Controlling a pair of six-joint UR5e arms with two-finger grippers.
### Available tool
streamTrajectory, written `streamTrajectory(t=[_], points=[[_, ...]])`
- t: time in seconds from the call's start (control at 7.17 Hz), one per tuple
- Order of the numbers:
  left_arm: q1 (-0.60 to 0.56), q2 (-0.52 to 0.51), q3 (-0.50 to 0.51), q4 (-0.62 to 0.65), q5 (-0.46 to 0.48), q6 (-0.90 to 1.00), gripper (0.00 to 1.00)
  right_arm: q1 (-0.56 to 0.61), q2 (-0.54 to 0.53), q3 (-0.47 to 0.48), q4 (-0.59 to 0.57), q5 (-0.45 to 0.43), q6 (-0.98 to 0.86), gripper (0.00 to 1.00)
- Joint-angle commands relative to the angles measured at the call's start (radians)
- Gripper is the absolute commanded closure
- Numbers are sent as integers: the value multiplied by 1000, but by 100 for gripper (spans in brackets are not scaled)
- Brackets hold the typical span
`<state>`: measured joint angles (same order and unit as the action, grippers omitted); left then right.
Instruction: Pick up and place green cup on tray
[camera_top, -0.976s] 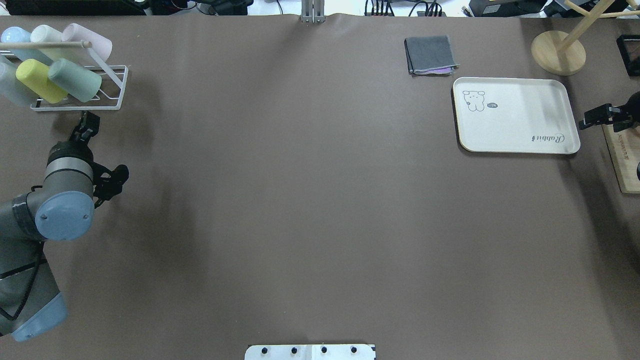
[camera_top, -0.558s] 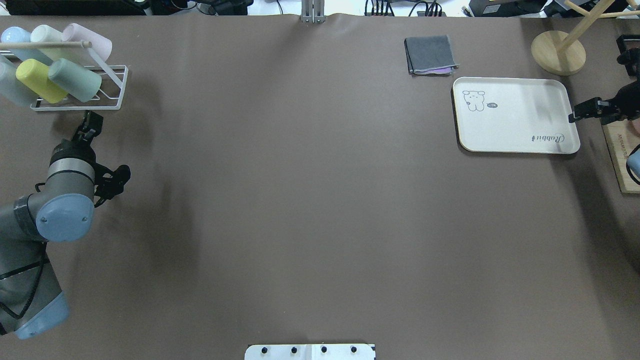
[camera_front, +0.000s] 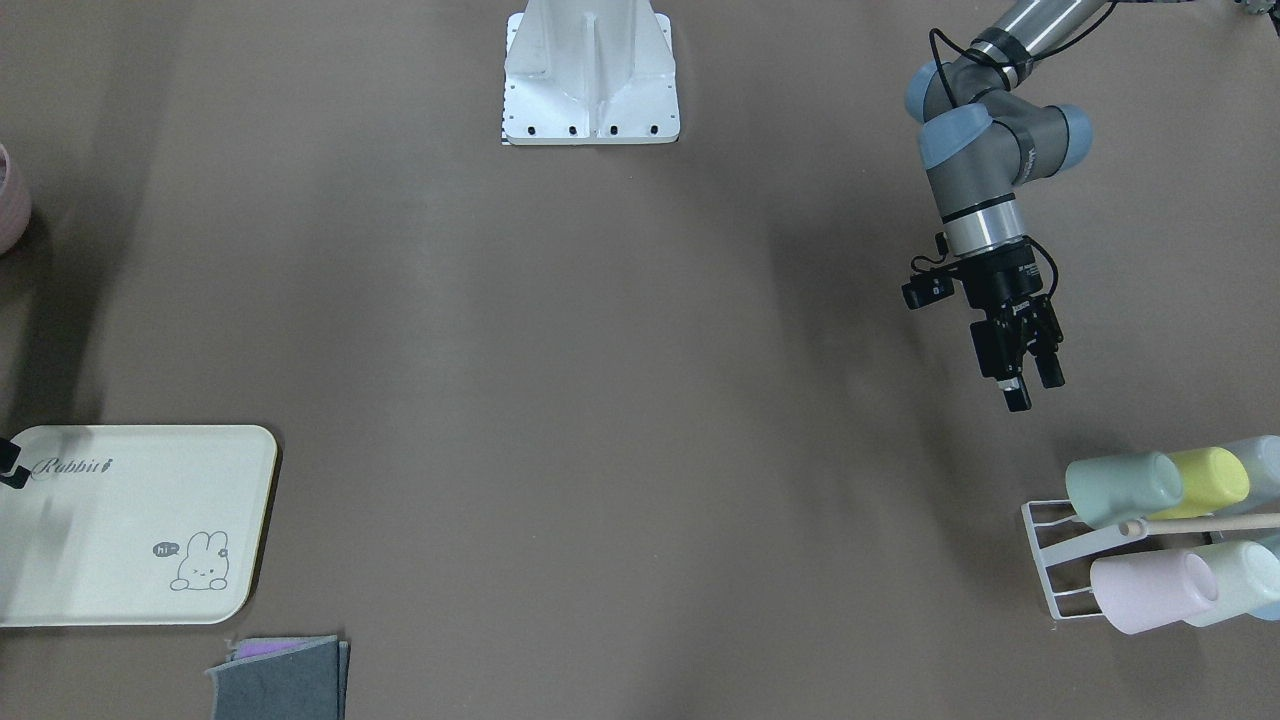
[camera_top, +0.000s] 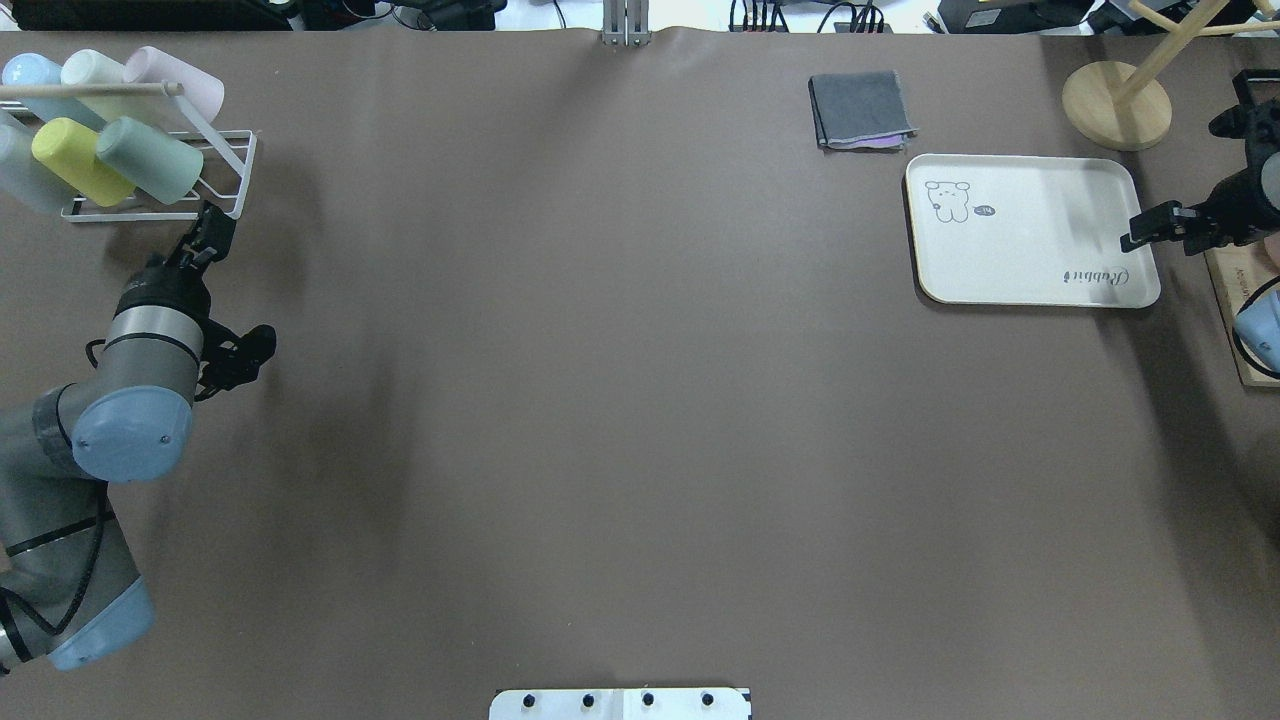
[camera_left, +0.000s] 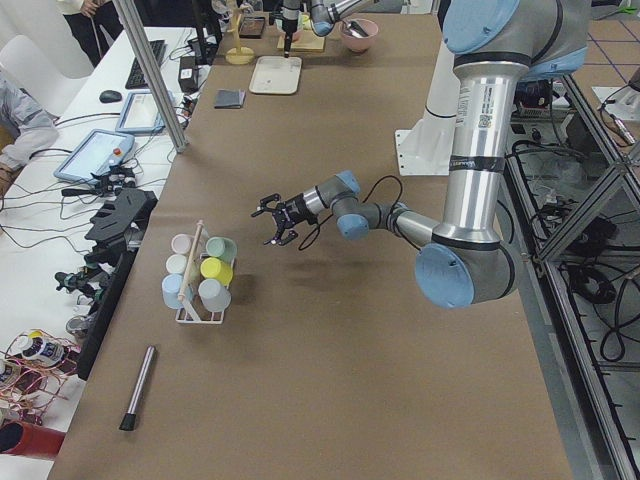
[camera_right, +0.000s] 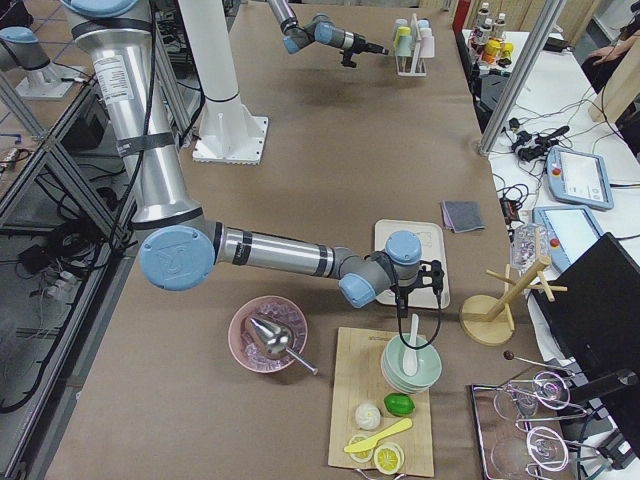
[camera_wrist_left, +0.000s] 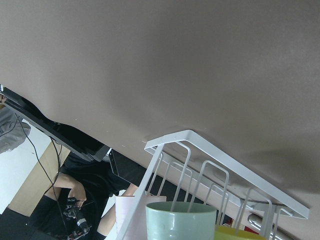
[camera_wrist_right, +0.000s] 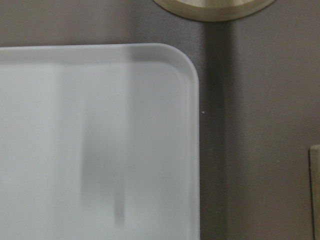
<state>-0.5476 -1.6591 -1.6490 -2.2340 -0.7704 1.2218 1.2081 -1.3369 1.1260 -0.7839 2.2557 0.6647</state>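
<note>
The green cup (camera_top: 150, 160) sits upside down in a white wire rack (camera_top: 238, 165) at the far left, beside a yellow cup (camera_top: 78, 160). It also shows in the front view (camera_front: 1122, 487) and, mouth-on, in the left wrist view (camera_wrist_left: 182, 221). My left gripper (camera_top: 215, 226) is open and empty, just short of the rack and pointing at it (camera_front: 1032, 386). The cream tray (camera_top: 1030, 250) with the bunny drawing lies at the far right (camera_front: 120, 520). My right gripper (camera_top: 1130, 240) hangs over the tray's right edge; it is open.
The rack also holds pink (camera_top: 175, 80), whitish-mint (camera_top: 98, 72) and blue (camera_top: 30, 72) cups under a wooden rod. A folded grey cloth (camera_top: 862, 110) lies behind the tray. A wooden stand base (camera_top: 1116, 105) and a cutting board (camera_top: 1240, 330) sit at the right edge.
My left gripper has moved up toward the rack. My right gripper has moved left, from beside the tray to over its right edge.
</note>
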Motion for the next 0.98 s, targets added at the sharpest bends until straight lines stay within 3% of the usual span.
streamTrajectory(t=[0.0, 0.14, 0.42, 0.84], points=[[-6, -2, 67, -98, 2, 1, 2, -8, 1, -6, 0, -1, 0, 16], [-17, -2, 136, -221, 2, 14, 2, -10, 1, -17, 0, -1, 0, 19], [-44, -4, 158, -254, -3, 48, 2, -15, 1, -23, 0, -13, 0, 21], [-75, -57, 181, -249, -3, 111, 2, -15, 1, -22, 2, -12, -2, 50]])
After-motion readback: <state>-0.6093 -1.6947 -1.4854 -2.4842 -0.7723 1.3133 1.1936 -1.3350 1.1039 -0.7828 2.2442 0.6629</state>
